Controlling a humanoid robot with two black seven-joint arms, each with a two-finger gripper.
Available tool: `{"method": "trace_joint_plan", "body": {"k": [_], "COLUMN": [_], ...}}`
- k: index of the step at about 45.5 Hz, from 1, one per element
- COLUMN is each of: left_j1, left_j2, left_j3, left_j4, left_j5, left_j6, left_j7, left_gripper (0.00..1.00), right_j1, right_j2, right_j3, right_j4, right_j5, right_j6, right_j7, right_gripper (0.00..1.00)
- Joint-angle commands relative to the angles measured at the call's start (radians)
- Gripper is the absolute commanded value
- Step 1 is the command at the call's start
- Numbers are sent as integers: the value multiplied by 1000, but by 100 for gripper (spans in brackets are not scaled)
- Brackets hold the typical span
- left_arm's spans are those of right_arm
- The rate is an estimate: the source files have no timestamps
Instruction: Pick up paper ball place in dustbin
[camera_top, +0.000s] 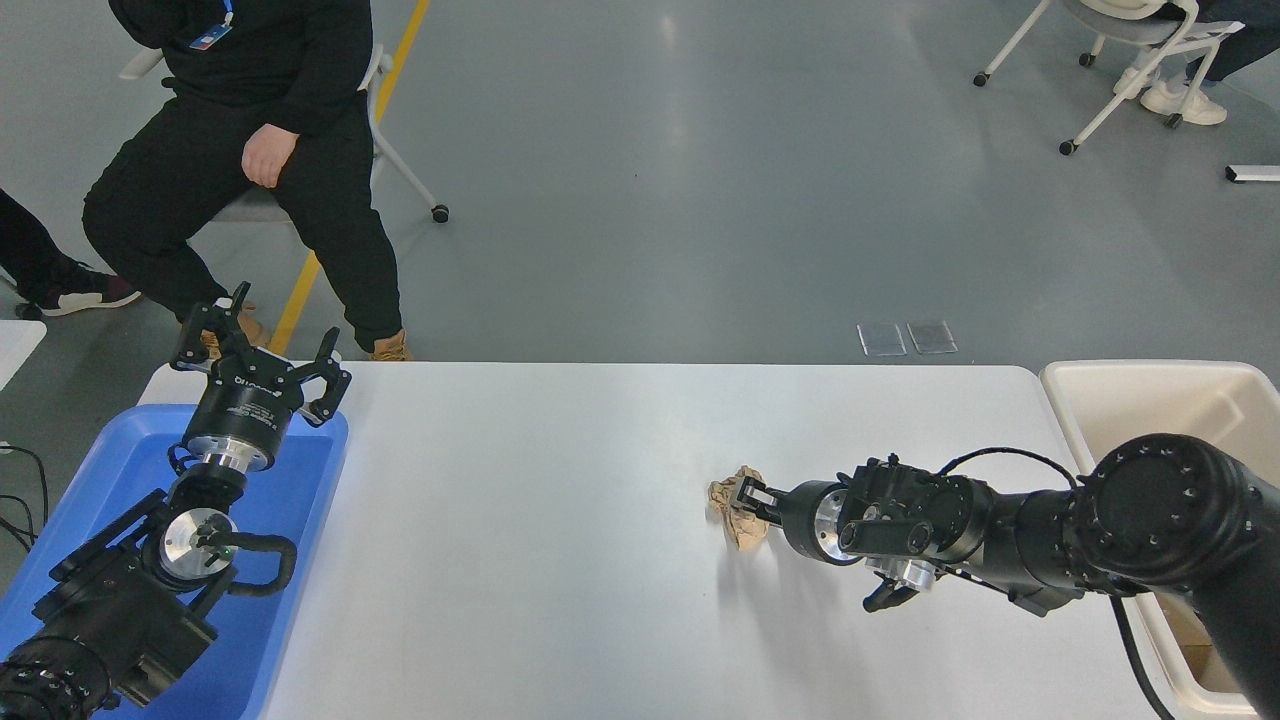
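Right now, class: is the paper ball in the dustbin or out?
Out. The paper ball lies on the table, left of the dustbin.

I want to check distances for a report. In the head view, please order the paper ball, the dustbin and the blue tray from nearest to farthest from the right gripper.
1. The paper ball: at the right gripper itself, at the table's middle.
2. The dustbin: at the table's right end, behind the arm.
3. The blue tray: at the far left end, under the parked left gripper.
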Motion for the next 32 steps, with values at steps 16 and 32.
{"method": "trace_joint_plan", "body": {"k": [16,32], "left_j1": [-2,0], "left_j2": [0,0], "left_j3": [0,0], "left_j4": [0,-1], "left_j5": [0,0], "left_j6": [-1,-1], "left_j7": [0,0], "left_gripper": [99,99], "right_j1": [124,457], "right_j2": [0,-133], "right_j3": [-10,-53], "right_j4": [89,313], "right_j5": [-12,-10], "right_j6": [13,178], "right_j7": [1,1], "right_gripper": [0,0]}}
